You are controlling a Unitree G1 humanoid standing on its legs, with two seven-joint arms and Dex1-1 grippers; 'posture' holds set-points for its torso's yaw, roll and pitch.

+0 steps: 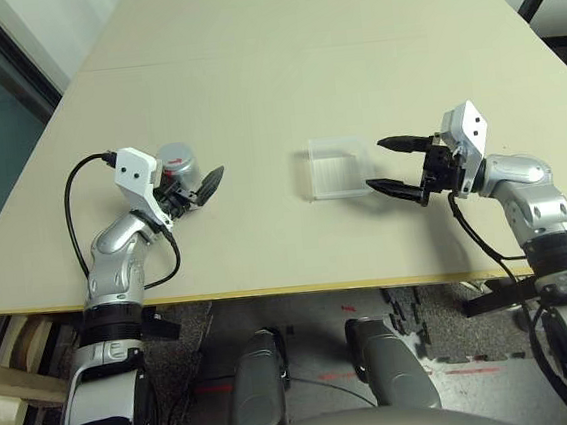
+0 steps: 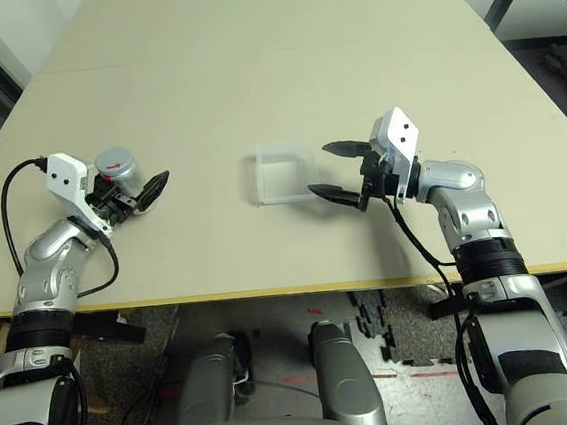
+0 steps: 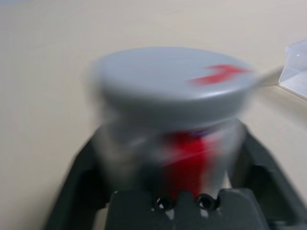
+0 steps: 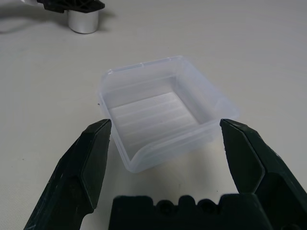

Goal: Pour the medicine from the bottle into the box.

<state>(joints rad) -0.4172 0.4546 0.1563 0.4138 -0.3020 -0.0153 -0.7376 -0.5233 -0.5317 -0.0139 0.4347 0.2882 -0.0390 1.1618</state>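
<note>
The bottle (image 1: pixel 179 166) stands upright on the table at the left, its grey cap with a red mark still on; the red stripe shows on its label (image 3: pixel 184 158). My left gripper (image 1: pixel 196 184) is open, a black finger on either side of the bottle and close to its sides. The clear box (image 1: pixel 339 167) lies at the table's middle and looks empty (image 4: pixel 158 115). My right gripper (image 1: pixel 391 165) is open just right of the box, fingertips level with its near wall and holding nothing. The medicine is hidden.
The tan table (image 1: pixel 279 62) stretches far behind the bottle and box. Its front edge (image 1: pixel 301 291) runs close below both arms. A black cable (image 1: pixel 74 208) loops from the left wrist.
</note>
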